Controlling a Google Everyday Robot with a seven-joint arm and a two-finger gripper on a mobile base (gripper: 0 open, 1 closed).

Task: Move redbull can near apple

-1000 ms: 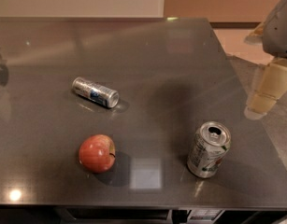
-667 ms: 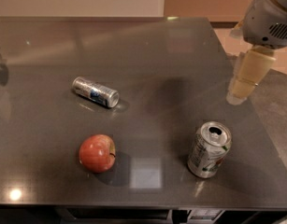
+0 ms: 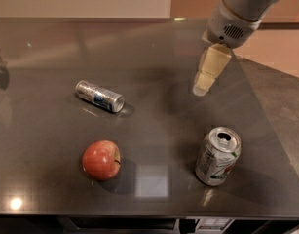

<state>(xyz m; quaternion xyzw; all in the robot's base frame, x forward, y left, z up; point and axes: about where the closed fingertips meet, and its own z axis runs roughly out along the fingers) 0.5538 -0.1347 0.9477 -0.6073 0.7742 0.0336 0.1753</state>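
Cream jaws above dark grey table

desk: left side cut off.
gripper: over the desk's right side; arm cut off by top edge.
redbull can: print unreadable.

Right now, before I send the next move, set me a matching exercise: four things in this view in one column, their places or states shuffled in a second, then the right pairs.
Things
1. redbull can
2. apple
3. wider can
4. tool

Places or states
A. standing upright at the front right of the table, opened top showing
B. lying on its side, left of centre
C. in the air over the right rear part of the table, touching nothing
D. resting at the front left, nearer the camera than the lying can

Pairs: 1-B, 2-D, 3-A, 4-C
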